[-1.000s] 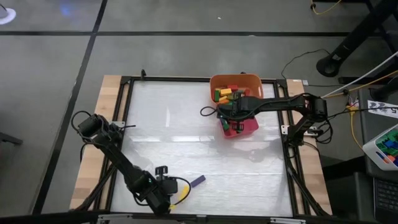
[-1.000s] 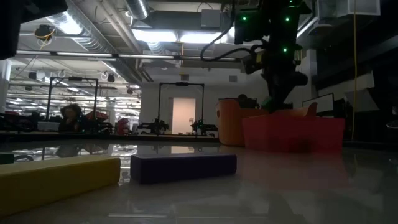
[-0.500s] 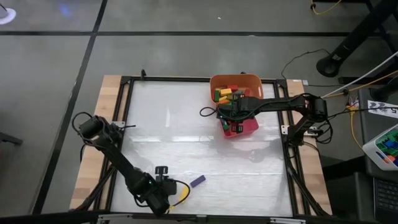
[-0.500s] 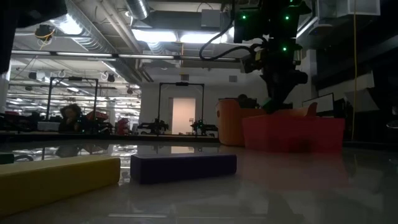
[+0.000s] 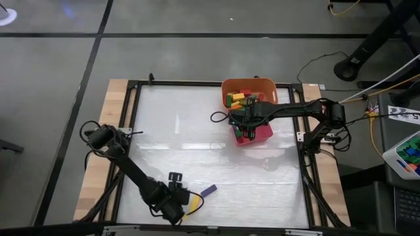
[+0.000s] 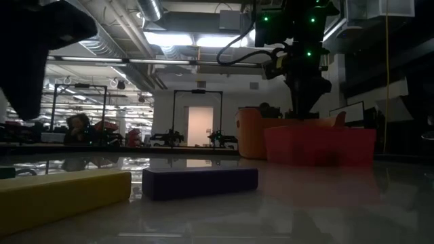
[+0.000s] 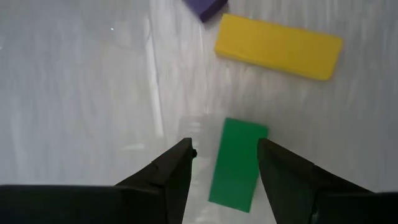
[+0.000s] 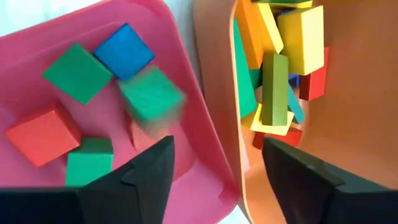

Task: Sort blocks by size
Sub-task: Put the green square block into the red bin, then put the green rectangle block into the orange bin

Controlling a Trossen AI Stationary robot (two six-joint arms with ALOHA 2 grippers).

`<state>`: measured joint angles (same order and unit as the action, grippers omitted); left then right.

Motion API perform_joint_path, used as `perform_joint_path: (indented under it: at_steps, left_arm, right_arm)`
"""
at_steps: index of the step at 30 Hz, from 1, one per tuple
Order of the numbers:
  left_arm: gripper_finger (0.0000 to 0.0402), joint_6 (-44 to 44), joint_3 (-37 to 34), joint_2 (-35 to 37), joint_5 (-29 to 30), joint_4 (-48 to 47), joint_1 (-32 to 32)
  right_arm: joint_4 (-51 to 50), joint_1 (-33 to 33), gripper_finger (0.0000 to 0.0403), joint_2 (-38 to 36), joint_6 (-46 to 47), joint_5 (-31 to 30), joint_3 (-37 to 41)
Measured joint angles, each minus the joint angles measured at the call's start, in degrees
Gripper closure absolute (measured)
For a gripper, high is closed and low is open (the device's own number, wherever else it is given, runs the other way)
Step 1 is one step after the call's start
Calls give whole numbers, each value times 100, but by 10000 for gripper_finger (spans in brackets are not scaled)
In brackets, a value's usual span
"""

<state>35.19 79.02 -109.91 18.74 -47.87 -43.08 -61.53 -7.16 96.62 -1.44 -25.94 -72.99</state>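
You are mid-sort: long bars go to the table's near-left corner, little cubes go in the pink tray (image 8: pixel 186 118).

Left gripper (image 7: pixel 222 163) hangs low over a green bar (image 7: pixel 237 160) that lies flat on the table (image 5: pixel 197 131). Its fingers are spread w/ the bar between them, not touching it, so it holds nothing. A yellow bar (image 7: pixel 278 46) lies just beyond and a purple bar (image 5: pixel 208 191) beside that. I judge the next move is either to lift away or to close on the green bar; from these views you cannot tell which.

Right gripper (image 8: pixel 214 163) is above the seam between the tray and the orange bin (image 8: pixel 348 124), fingers wide apart and empty. A green cube (image 8: pixel 152 96) shows blurred over the tray, probably falling in. Next pick calls for swinging over the bin, where bars and cubes are still mixed, approx. a dozen pcs.

Left arm reaches down to the near edge; right arm stretches across from the table's right side.
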Motion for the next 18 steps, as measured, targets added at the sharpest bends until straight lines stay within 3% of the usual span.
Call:
perform_joint_path:
  at_steps: [5,10,18]
  left_arm:
    - [233,-76,0,-59,-79,65,31]
    - [233,-67,0,-150,-453,167,27]
    - [233,-98,0,-321,-468,203,89]
  right_arm:
    - [-16,0,142,0,-54,3,0]
    - [-85,0,144,0,-54,4,-5]
    - [-216,0,145,-382,-283,294,-148]
